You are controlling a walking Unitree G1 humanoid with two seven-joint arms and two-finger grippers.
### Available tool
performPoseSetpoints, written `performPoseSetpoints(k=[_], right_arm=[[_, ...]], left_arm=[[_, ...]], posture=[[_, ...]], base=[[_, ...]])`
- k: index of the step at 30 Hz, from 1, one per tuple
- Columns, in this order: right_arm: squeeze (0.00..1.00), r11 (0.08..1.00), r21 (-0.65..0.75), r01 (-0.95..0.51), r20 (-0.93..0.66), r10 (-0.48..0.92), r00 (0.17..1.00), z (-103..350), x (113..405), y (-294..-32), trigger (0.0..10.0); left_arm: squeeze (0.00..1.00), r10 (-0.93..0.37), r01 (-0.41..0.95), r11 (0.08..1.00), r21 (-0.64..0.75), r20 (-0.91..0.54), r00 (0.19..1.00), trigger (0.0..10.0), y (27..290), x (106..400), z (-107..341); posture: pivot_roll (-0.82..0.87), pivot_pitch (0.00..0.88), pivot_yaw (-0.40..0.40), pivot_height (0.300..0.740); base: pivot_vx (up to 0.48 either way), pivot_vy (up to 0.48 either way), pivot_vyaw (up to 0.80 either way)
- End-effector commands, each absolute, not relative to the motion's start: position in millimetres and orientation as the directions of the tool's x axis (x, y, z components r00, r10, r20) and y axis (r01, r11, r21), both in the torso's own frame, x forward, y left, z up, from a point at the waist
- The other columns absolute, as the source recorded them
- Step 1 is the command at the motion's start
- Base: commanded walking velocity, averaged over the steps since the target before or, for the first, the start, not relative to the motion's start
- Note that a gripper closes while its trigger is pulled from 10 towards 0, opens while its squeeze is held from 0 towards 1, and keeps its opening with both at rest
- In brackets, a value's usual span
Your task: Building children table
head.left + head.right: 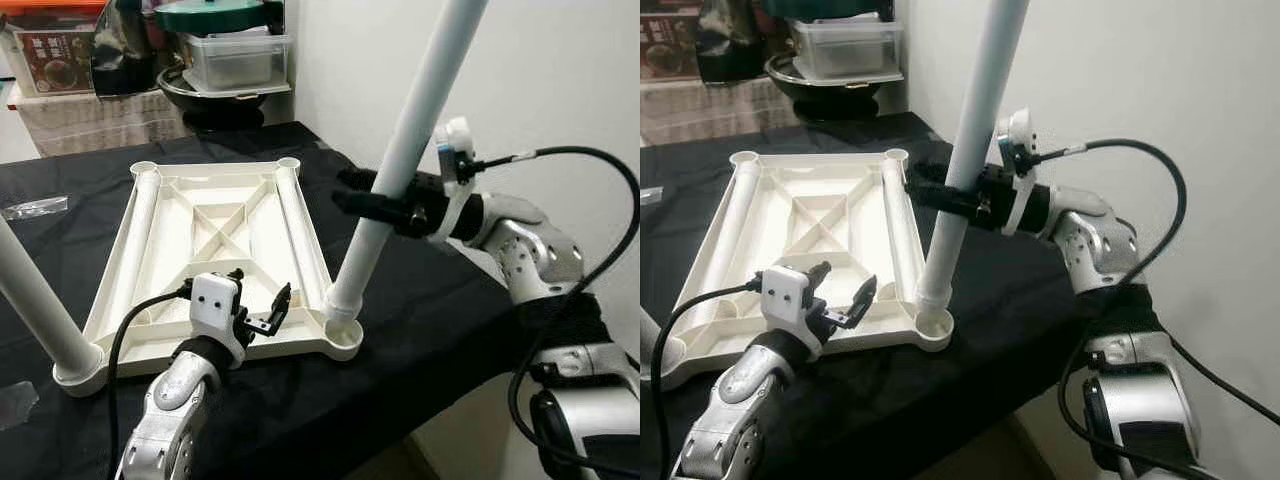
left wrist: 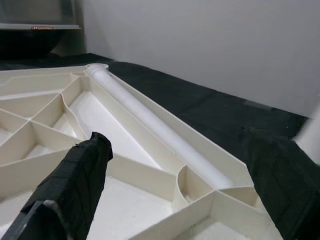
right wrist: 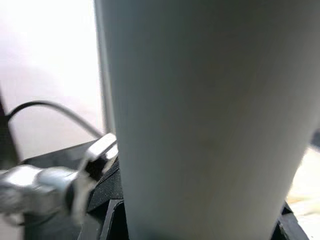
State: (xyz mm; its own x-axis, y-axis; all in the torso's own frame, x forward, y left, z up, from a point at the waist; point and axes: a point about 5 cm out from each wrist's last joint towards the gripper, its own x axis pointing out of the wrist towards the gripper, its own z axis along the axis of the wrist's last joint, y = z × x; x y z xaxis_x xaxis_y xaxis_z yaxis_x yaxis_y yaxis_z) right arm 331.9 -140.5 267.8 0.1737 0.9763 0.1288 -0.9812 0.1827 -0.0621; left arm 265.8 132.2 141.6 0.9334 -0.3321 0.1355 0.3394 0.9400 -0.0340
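Note:
A white plastic table top (image 1: pixel 300 215) lies upside down on the black cloth (image 1: pixel 430 300). A long white leg (image 1: pixel 400 150) is held tilted with its lower end at the rim of the near right corner socket (image 1: pixel 342 322). My right gripper (image 1: pixel 365 200) is shut around this leg at mid height; the leg (image 3: pixel 200 125) is close up in the right wrist view. A second white leg (image 1: pixel 35 300) stands in the near left corner. My left gripper (image 1: pixel 262 292) hovers open over the near edge of the top, its fingers (image 2: pixel 75 185) spread above the ribs (image 2: pixel 150 125), holding nothing.
A black bowl and clear plastic boxes (image 1: pixel 235 60) are stacked at the far back by the white wall. A plastic wrapper (image 1: pixel 35 208) lies on the cloth at the left. The cloth-covered surface drops off close to the right and front of the top.

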Motion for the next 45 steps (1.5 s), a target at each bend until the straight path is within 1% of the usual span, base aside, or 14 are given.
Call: performPoseSetpoints(k=[1, 6, 12, 14, 17, 19, 20, 22, 33, 35, 37, 38, 41, 45], right_arm=[[0.00, 0.149, -0.056, -0.987, 0.108, 0.984, 0.142, 264.6, 327.0, -137.9, 10.0], [0.00, 0.150, -0.051, -0.987, 0.097, 0.985, 0.145, 258.9, 325.8, -136.4, 10.0], [0.00, 0.175, -0.041, -0.984, 0.077, 0.982, 0.172, 249.2, 327.6, -134.1, 10.0], [0.00, 0.216, -0.028, -0.976, 0.076, 0.974, 0.214, 248.3, 332.6, -135.5, 10.0], [0.00, 0.236, -0.020, -0.972, 0.079, 0.969, 0.234, 248.9, 334.9, -136.6, 10.0], [0.00, 0.279, 0.011, -0.960, 0.060, 0.959, 0.279, 243.2, 341.0, -141.0, 10.0], [0.00, 0.279, 0.011, -0.960, 0.060, 0.959, 0.279, 243.2, 341.0, -141.0, 10.0], [0.00, 0.305, 0.039, -0.952, 0.037, 0.951, 0.306, 235.7, 344.3, -145.4, 10.0], [0.00, 0.343, 0.094, -0.935, -0.019, 0.939, 0.343, 214.6, 345.2, -151.8, 10.0], [0.00, 0.354, 0.075, -0.932, -0.044, 0.935, 0.352, 211.1, 344.8, -151.0, 10.0], [0.00, 0.350, -0.005, -0.937, -0.081, 0.933, 0.350, 211.3, 342.1, -144.1, 10.0], [0.00, 0.350, -0.005, -0.937, -0.081, 0.933, 0.350, 211.3, 342.1, -144.1, 10.0], [0.00, 0.317, -0.083, -0.945, -0.090, 0.942, 0.324, 216.8, 336.2, -127.7, 10.0], [0.00, 0.309, -0.081, -0.948, -0.087, 0.945, 0.316, 214.3, 332.5, -121.8, 10.0]], left_arm=[[0.00, -0.333, 0.339, 0.940, -0.039, 0.118, 0.936, 10.0, 133.5, 264.0, 137.6], [0.00, -0.335, 0.341, 0.939, -0.040, 0.117, 0.935, 10.0, 132.7, 263.6, 137.7], [0.00, -0.339, 0.345, 0.938, -0.037, 0.117, 0.934, 10.0, 133.1, 263.5, 138.5], [0.00, -0.341, 0.347, 0.937, -0.036, 0.117, 0.933, 10.0, 133.5, 263.1, 138.7], [0.00, -0.342, 0.348, 0.937, -0.036, 0.117, 0.932, 10.0, 133.3, 262.8, 138.7], [0.00, -0.347, 0.353, 0.935, -0.039, 0.117, 0.931, 10.0, 130.7, 262.1, 138.2], [0.00, -0.347, 0.353, 0.935, -0.039, 0.117, 0.931, 10.0, 130.7, 262.1, 138.2], [0.00, -0.349, 0.356, 0.934, -0.041, 0.117, 0.930, 10.0, 129.4, 261.7, 137.9], [0.00, -0.361, 0.368, 0.929, -0.044, 0.116, 0.925, 10.0, 129.0, 260.9, 137.9], [0.00, -0.369, 0.376, 0.925, -0.046, 0.116, 0.922, 10.0, 127.9, 260.4, 137.8], [0.00, -0.382, 0.389, 0.920, -0.048, 0.114, 0.917, 10.0, 126.4, 259.0, 137.5], [0.00, -0.382, 0.389, 0.920, -0.048, 0.114, 0.917, 10.0, 126.4, 259.0, 137.5], [0.00, -0.389, 0.396, 0.917, -0.051, 0.111, 0.914, 10.0, 124.9, 258.1, 136.3], [0.00, -0.389, 0.396, 0.917, -0.053, 0.111, 0.915, 10.0, 124.3, 258.2, 136.1]], posture=[[-0.02, 0.000, -0.090, 0.740], [-0.01, 0.000, -0.089, 0.740], [-0.01, 0.000, -0.090, 0.740], [0.00, 0.000, -0.091, 0.740], [0.00, 0.000, -0.091, 0.740], [0.00, 0.000, -0.095, 0.740], [0.00, 0.000, -0.095, 0.740], [0.00, 0.000, -0.096, 0.740], [-0.01, 0.000, -0.092, 0.740], [-0.01, 0.000, -0.092, 0.740], [-0.01, 0.000, -0.089, 0.740], [-0.01, 0.000, -0.089, 0.740], [-0.02, 0.000, -0.089, 0.740], [-0.01, 0.000, -0.093, 0.740]], base=[[0.000, 0.000, 0.00], [0.000, 0.000, 0.00], [0.000, 0.000, 0.00], [0.000, 0.000, 0.00], [0.000, 0.000, 0.00], [0.000, 0.000, 0.00], [0.000, 0.000, 0.00], [0.000, 0.000, 0.00], [0.000, 0.000, 0.00], [0.000, 0.000, 0.00], [0.000, 0.000, 0.00], [0.000, 0.000, 0.00], [0.000, 0.000, 0.00], [0.000, 0.000, 0.00]])
